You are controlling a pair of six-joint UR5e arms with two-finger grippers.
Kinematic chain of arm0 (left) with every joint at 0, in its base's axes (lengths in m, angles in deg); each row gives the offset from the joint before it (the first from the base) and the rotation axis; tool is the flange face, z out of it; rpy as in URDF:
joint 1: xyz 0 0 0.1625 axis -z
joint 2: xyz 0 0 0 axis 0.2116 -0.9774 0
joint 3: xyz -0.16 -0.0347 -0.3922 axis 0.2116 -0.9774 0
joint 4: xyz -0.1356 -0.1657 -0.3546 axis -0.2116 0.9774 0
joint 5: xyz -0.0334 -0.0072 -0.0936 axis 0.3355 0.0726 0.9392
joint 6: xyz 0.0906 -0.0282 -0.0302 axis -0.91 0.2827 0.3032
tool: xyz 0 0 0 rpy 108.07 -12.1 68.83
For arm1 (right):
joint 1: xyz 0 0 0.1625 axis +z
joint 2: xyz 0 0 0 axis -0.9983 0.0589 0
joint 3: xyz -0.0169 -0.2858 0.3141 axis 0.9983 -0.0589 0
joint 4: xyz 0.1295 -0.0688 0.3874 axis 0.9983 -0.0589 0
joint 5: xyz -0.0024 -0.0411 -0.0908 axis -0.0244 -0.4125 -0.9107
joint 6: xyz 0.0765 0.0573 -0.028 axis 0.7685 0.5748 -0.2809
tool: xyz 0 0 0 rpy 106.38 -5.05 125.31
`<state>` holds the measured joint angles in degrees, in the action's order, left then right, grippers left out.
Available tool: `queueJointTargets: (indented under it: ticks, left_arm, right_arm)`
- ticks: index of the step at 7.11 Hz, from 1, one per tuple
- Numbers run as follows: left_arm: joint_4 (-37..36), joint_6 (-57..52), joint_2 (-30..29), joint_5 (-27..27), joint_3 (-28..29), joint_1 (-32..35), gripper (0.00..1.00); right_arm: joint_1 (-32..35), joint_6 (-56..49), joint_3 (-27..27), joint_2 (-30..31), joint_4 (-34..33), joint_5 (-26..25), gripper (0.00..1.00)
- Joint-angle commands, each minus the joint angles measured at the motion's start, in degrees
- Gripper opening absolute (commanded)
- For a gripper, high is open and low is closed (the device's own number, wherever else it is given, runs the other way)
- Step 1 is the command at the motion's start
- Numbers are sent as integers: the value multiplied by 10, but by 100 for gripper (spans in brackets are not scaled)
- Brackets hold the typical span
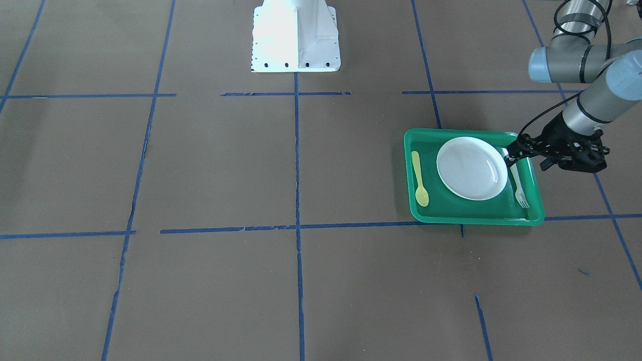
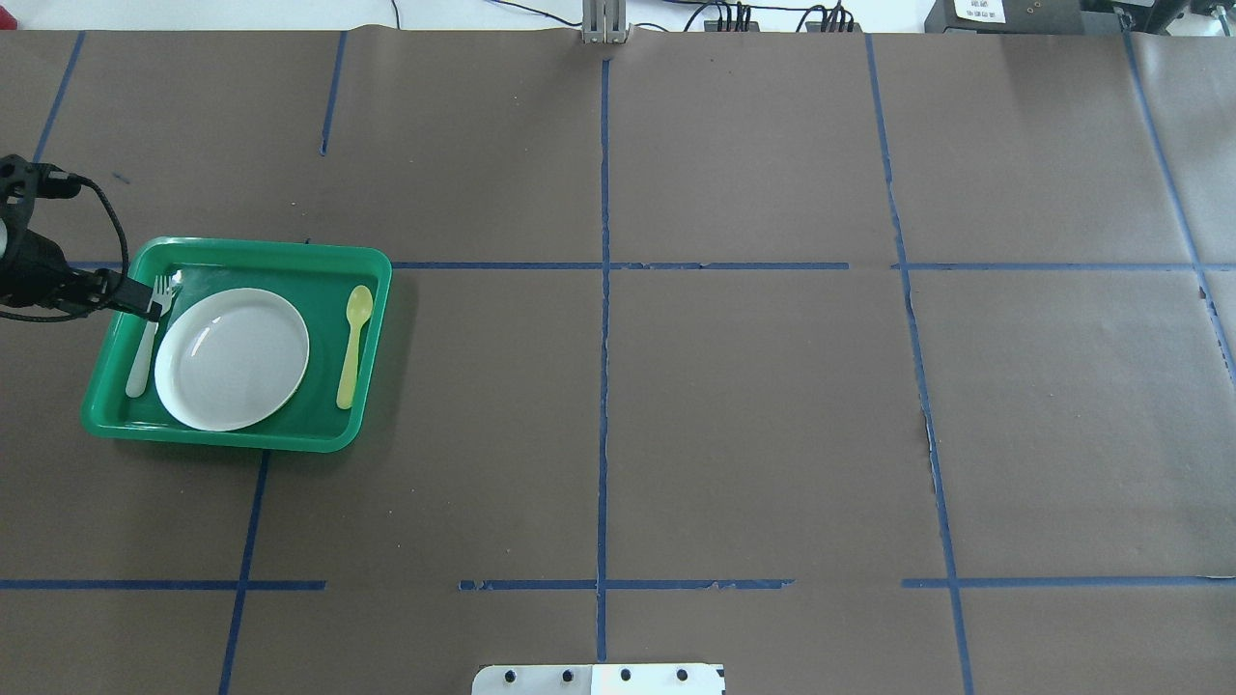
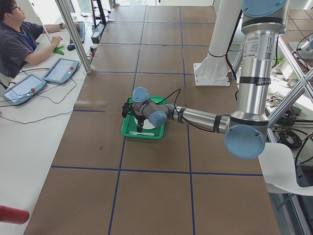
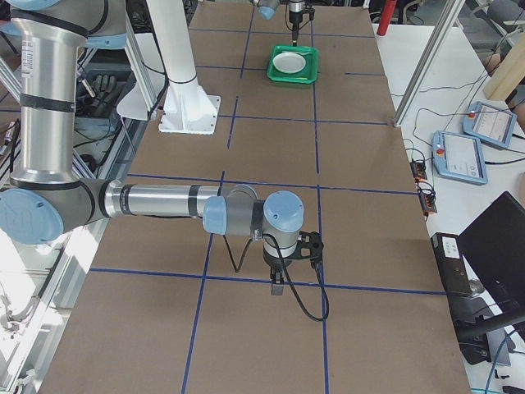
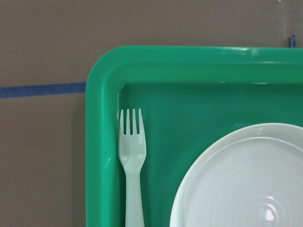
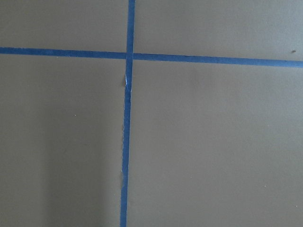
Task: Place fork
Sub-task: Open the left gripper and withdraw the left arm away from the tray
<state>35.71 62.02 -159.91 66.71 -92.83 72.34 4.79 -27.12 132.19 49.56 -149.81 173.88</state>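
Note:
The pale whitish fork lies flat in the green tray, between the tray's wall and the white plate, tines pointing away from the robot. It also shows in the front view and the left wrist view, where nothing touches it. My left gripper hangs above the fork, apart from it, jaws wide open and empty; it also shows in the front view. My right gripper hovers over bare table far from the tray; I cannot tell whether it is open or shut.
A yellow spoon lies in the tray on the plate's other side. Blue tape lines cross the brown table. The robot's white base stands at the table's robot-side edge. An operator sits beside the table.

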Motion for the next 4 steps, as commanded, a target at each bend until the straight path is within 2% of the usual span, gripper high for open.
queueJointTargets:
  ticks: [1,2,3,4]
  left_arm:
    - [-84,-117,-9,5,-31,63,100]
    - [-151,-223,-25,-1,-45,98,100]
    - [-179,-322,-26,1,-49,151,100]
    - [-201,-374,-14,4,-46,192,100]
  right_arm:
    - [0,0,0,0,0,0,100]
    - [0,-1,0,0,0,0,100]
    - [0,-1,0,0,0,0,100]
    - [0,0,0,0,0,0,100]
